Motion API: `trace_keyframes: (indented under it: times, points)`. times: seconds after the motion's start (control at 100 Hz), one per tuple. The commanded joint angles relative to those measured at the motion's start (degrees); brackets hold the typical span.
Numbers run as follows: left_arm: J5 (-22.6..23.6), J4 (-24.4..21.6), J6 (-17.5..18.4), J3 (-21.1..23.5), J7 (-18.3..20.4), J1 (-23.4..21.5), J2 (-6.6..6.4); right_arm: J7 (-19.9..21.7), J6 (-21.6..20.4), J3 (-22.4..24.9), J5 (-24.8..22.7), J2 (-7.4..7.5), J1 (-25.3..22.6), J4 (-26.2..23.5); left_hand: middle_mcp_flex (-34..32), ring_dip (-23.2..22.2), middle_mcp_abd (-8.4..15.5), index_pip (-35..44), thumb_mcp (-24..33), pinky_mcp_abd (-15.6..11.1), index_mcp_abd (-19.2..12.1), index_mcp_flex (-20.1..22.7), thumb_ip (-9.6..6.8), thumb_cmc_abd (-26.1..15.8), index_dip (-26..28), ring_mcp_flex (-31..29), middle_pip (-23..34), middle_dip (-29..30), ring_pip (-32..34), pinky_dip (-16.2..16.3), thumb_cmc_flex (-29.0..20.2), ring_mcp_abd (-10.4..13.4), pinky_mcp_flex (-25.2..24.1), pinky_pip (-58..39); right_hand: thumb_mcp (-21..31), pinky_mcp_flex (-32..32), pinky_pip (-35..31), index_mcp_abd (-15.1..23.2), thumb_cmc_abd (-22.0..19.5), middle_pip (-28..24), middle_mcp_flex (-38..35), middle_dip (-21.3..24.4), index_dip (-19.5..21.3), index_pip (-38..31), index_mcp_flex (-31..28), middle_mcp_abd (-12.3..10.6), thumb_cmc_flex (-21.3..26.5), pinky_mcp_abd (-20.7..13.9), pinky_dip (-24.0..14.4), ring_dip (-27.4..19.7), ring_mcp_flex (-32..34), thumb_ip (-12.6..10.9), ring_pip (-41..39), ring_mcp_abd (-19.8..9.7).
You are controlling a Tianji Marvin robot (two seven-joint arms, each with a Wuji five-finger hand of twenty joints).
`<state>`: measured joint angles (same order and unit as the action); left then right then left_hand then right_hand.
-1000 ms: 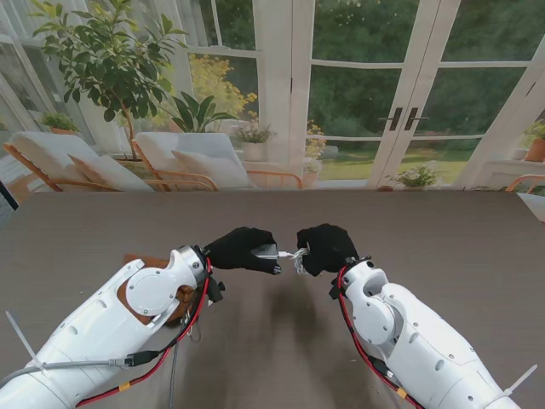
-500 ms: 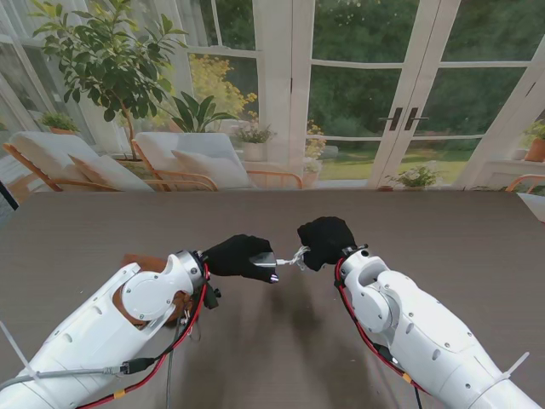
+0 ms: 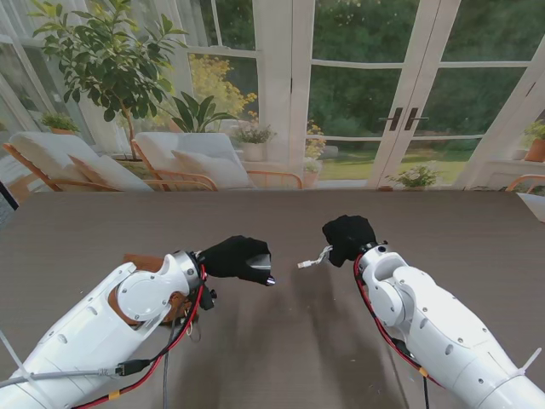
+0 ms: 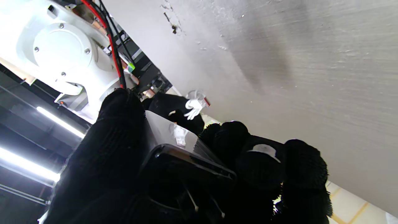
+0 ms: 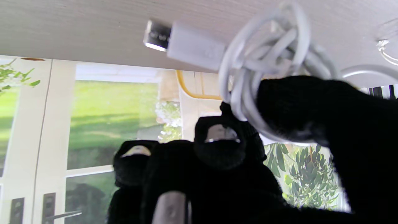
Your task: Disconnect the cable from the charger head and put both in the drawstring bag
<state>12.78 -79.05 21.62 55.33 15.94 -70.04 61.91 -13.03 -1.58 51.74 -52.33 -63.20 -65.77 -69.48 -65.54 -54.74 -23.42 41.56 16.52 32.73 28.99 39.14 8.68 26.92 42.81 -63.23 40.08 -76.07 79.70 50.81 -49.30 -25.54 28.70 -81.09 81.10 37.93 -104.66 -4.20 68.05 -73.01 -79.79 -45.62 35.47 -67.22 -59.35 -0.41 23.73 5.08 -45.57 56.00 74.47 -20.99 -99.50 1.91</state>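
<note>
**Cable and charger head held apart, one in each hand**

The black-gloved left hand (image 3: pixel 241 257) is closed around the small grey, glossy charger head (image 3: pixel 261 266), which pokes out past the fingertips toward the middle of the brown wood-grain table (image 3: pixel 281 349). In the left wrist view the charger head (image 4: pixel 174 140) sits wedged between the thumb and the curled fingers (image 4: pixel 264 165), its flat face showing.

The black-gloved right hand (image 3: pixel 347 238) is closed on the coiled white cable (image 3: pixel 315 258); its free plug end sticks out toward the left hand, hanging above the table. The right wrist view shows the loops of the cable (image 5: pixel 264 59) bunched against the thumb, and the white plug with its metal tip (image 5: pixel 183 43) bare, connected to nothing.

Plug and charger head are clearly apart, with open table between them. Both hands hover above the table's surface, the right a little farther from me than the left. A brown object (image 3: pixel 149 261) shows partly behind the left forearm; what it is cannot be told.
</note>
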Motion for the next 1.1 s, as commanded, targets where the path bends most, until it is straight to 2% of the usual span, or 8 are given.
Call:
trace_keyframes:
  times: [0.0,0.09,0.21,0.4,0.58,0.79,0.94,1.09]
  points:
    - [0.3,1.7,0.1,-0.7,0.7,0.9,0.37,0.6,0.2,0.2,-0.4,0.00,-0.6,-1.4,-5.2,0.5,2.8,12.7,8.9,-7.1,-16.4,3.3,-0.95,-10.5,3.2,-1.8,3.7,0.0,1.9,1.4,-23.7,-3.5,-2.9,-2.4,8.9,31.3,-13.9,-2.4,-3.3,-4.7,-2.9,-0.6,5.2,-10.6,-6.9,6.9,9.0,-7.7,-2.8,1.3,1.2,-0.3,-2.7,-15.5]
    - [1.9,3.7,0.8,-2.1,-0.6,2.1,0.65,0.8,0.5,0.8,-0.5,-0.01,-1.1,-2.4,-4.7,1.4,3.4,12.6,8.4,-7.4,-17.2,3.2,-0.98,-10.3,2.3,-0.4,2.4,1.3,-0.8,1.2,-23.5,-3.6,-3.5,-1.7,8.9,31.3,-13.9,-2.1,-3.7,-4.3,-2.9,-0.6,5.4,-10.4,-6.7,7.0,8.9,-7.8,-2.8,1.6,1.3,0.3,-2.6,-15.4]
    - [3.9,6.2,1.2,-4.2,-2.1,3.7,1.01,1.0,0.9,1.5,-0.6,-0.05,-1.7,-3.6,-2.7,3.6,4.0,12.6,7.9,-8.5,-18.0,2.8,-1.07,-10.0,0.2,3.7,-2.3,5.9,-7.8,0.7,-23.4,-4.3,-5.4,-0.5,8.9,31.3,-13.9,-1.7,-4.5,-3.9,-2.9,-0.7,5.7,-10.2,-6.3,7.0,8.7,-7.8,-2.8,1.8,1.3,1.2,-2.5,-15.2]
    - [6.5,9.4,1.1,-7.6,-3.5,5.8,1.38,0.9,1.1,2.3,-0.5,-0.11,-2.6,-5.0,1.3,3.8,4.9,12.6,8.0,-10.9,-18.7,2.3,-1.15,-9.4,-0.9,9.9,-5.0,8.6,-11.0,0.8,-23.3,-2.4,-8.6,0.6,8.9,31.3,-13.8,-1.4,-4.9,-3.4,-2.9,-0.8,5.9,-9.9,-6.0,7.0,8.5,-7.8,-2.8,1.9,1.3,2.0,-2.4,-14.9]
    - [9.5,12.2,0.9,-11.0,-4.1,8.2,1.44,0.2,1.2,2.4,-0.1,-0.32,-3.1,-5.3,4.9,2.6,6.0,13.5,9.6,-13.9,-18.7,1.6,-1.04,-8.1,-2.9,13.9,-5.3,1.8,-11.8,1.8,-22.3,0.1,-10.7,1.6,8.9,31.3,-13.8,-1.3,-5.2,-3.2,-2.9,-0.9,6.0,-9.8,-5.8,7.1,8.4,-7.8,-2.8,1.9,1.3,2.4,-2.4,-14.8]
    - [11.5,15.7,1.5,-14.5,-5.4,10.6,1.83,-0.5,1.2,2.3,0.4,-0.54,-3.0,-5.1,6.2,3.3,6.8,14.9,13.2,-15.5,-19.0,0.9,-0.54,-6.0,-3.9,15.6,-6.8,1.4,-13.0,1.0,-20.2,1.4,-11.7,2.5,8.9,31.3,-13.8,-0.8,-5.7,-3.0,-3.0,-1.1,6.2,-9.7,-5.5,7.1,8.1,-7.8,-2.8,2.0,1.3,3.0,-2.4,-14.7]
    - [12.5,18.4,2.4,-17.1,-7.2,12.3,2.46,-1.2,1.7,2.2,0.9,-0.78,-3.2,-4.9,7.0,4.8,7.7,15.6,17.4,-16.6,-19.1,0.0,0.02,-3.8,-4.2,17.8,-10.5,1.2,-16.3,-1.1,-17.6,3.1,-13.4,4.2,8.9,31.3,-13.8,-0.6,-6.1,-2.8,-3.0,-1.1,6.3,-9.6,-5.2,7.1,8.0,-7.8,-2.8,2.0,1.3,3.8,-2.5,-14.6]
    - [13.6,20.2,2.6,-19.2,-8.4,13.3,2.86,-1.7,1.7,2.2,1.1,-0.86,-3.4,-4.8,7.5,5.6,8.7,15.6,18.8,-17.3,-19.4,-0.9,0.30,-2.8,-4.4,19.8,-12.4,0.8,-18.4,-2.2,-16.6,4.2,-14.9,5.2,8.9,31.3,-13.8,-0.4,-6.5,-2.7,-3.0,-1.2,6.4,-9.5,-4.8,7.0,7.9,-7.8,-2.8,2.0,1.3,4.3,-2.5,-14.4]
